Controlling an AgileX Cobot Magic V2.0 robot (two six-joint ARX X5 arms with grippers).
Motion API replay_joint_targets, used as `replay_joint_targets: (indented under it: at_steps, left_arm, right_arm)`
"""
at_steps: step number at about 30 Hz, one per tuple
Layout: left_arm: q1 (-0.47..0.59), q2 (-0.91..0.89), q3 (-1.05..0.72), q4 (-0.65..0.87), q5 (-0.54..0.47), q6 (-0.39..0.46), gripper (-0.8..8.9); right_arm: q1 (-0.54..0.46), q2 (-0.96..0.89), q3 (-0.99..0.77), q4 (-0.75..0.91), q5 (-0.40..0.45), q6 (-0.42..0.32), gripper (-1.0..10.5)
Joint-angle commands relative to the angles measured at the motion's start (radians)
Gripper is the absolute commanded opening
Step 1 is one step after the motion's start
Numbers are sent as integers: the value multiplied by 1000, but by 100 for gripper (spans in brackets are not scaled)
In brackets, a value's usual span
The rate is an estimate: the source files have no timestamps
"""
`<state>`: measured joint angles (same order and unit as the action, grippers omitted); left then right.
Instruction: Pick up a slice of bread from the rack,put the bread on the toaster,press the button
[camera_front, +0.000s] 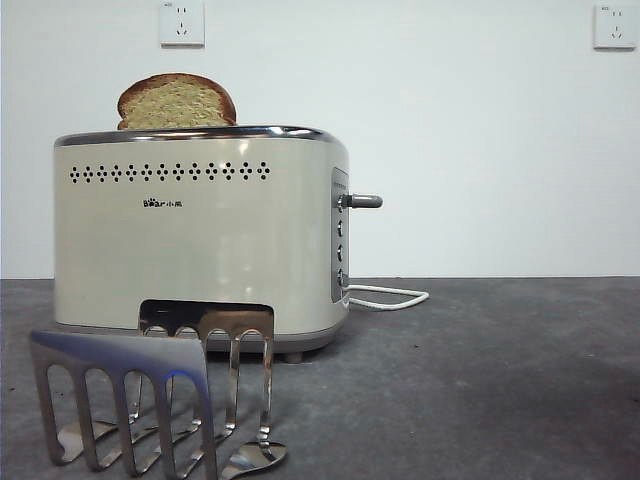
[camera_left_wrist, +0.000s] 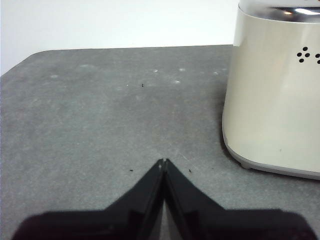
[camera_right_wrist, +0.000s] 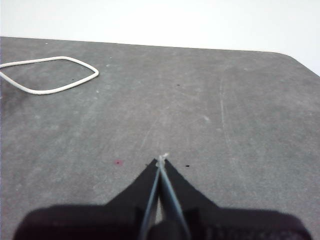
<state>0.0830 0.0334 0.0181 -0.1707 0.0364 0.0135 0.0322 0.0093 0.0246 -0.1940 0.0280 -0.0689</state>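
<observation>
One slice of bread (camera_front: 176, 101) upright in toaster (camera_front: 200, 240)

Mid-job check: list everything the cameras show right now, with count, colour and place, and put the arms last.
slice of bread: one, yellowish crumb with brown crust, standing upright in the toaster's top.
toaster: one, cream-beige with chrome rim, on the table; grey side lever up.
rack: one, shiny steel, in front of the toaster, no bread in it.
cord: one, white, looped on the table beside the toaster.
wall sockets: two, white, high on the wall.
table: one, dark grey.
left gripper: black, shut, low over the table near the toaster.
right gripper: black, shut, near the cord.
</observation>
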Motion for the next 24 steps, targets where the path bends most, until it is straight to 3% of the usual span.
replay_joint_targets:
  at_steps: [1, 24]
  left_arm:
    - [2, 0, -11, 6, -3, -10, -3]
    - [2, 0, -11, 6, -3, -10, -3]
  right_arm:
    - [0, -2, -10, 2, -2, 2, 0]
    - [0, -2, -10, 6, 2, 35, 1]
